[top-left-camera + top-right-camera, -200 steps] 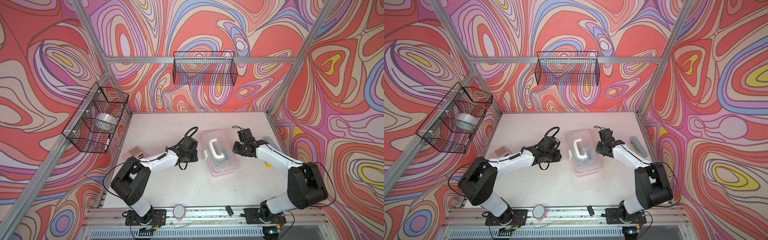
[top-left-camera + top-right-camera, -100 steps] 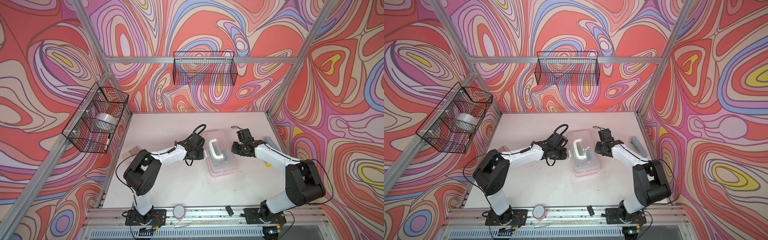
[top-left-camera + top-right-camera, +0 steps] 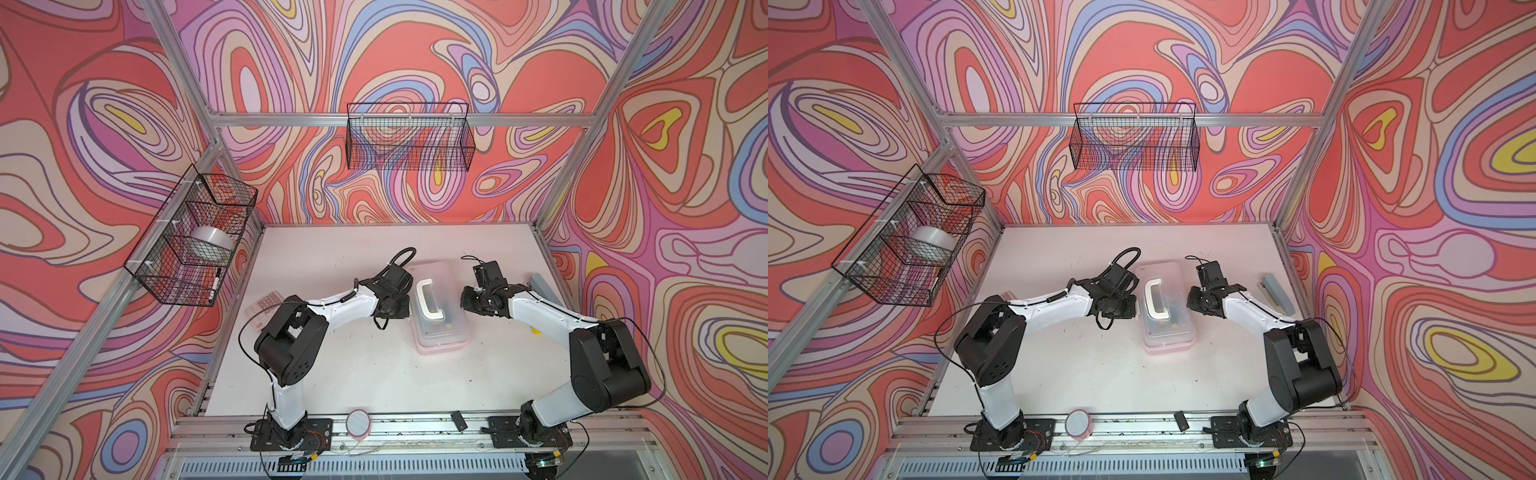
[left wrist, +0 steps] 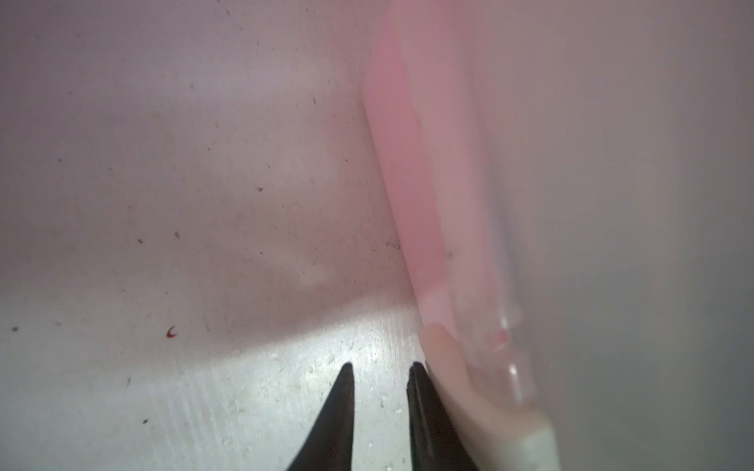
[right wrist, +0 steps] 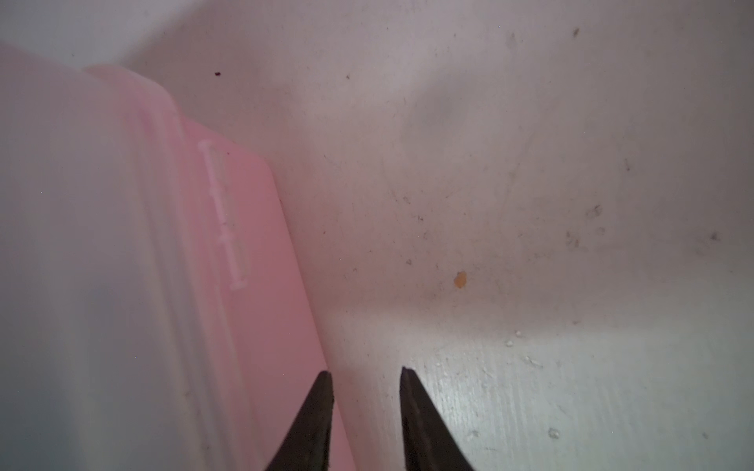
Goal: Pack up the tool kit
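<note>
Pink puck: a small round disc [image 3: 359,422] lies on the front rail, well apart from the work and playing no part in it.
Surface: white and scuffed [image 3: 353,365], bare between the rail and the kit.
Tool kit: the pale pink case [image 3: 441,332] sits mid-surface, translucent lid down, white C-shaped handle [image 3: 430,299] on top; dark tools show faintly through the lid, so packing looks largely done and fastening the sides is likely what remains.
Left end effector: [image 4: 379,369] low against the kit's left long side, jaws a narrow gap apart with nothing between them; one tip touches a pale tab [image 4: 449,367], apparently a side latch, which would explain the placement.
Right end effector: [image 5: 365,373] mirrors it on the opposite long side, jaws likewise slightly parted and holding nothing, one tip at the pink base edge. Flanking from both sides probably keeps the light case from sliding when pressed.
Calculator: pinkish, flat [image 3: 266,300], behind the left arm, not involved.
Grey-blue bar: [image 3: 1277,293] near the right wall, untouched.
Wall baskets: a side basket [image 3: 191,237] holds a tape roll [image 3: 210,241]; the rear basket [image 3: 409,137] looks empty.
</note>
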Controlling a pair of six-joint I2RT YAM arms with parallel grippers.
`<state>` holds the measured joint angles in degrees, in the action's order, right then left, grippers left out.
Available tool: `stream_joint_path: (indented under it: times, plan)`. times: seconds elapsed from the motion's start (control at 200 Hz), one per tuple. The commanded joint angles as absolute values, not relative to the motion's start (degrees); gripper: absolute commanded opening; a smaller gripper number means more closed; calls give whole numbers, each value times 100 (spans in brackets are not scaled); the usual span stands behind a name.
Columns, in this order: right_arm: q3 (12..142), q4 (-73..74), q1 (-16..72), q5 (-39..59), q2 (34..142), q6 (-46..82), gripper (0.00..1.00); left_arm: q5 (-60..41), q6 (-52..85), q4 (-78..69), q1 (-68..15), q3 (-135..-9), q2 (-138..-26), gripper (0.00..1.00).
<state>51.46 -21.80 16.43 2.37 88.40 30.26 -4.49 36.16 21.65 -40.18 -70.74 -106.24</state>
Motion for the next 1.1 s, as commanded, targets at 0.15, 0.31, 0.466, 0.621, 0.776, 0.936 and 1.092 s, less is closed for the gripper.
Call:
stream_joint_path:
  times: [0.15,0.31,0.466,0.621,0.776,0.936,1.092]
  plan:
    - [5067,-1971,1912,517,8846,3204,30,-667,3598,2055,-4112,-7274,-10740,24]
    - [5060,-2096,1916,385,8802,3203,30,-430,3545,2115,-4073,-7217,-10684,29]
    - [5274,-2441,1916,-1,8741,3111,31,-317,3560,2146,-3803,-6936,-10386,39]
    - [5579,-2866,1907,-516,8636,2993,32,-129,3483,2236,-3626,-6766,-10050,39]
    - [5868,-3138,1903,-643,8344,2914,31,-386,3496,2185,-3638,-6838,-9941,34]
    - [6088,-3368,1913,-608,7949,2918,31,-593,3569,2086,-3689,-6823,-9871,30]
    - [6193,-3431,1914,-244,7568,2831,29,-614,3621,2044,-3779,-6795,-9870,29]
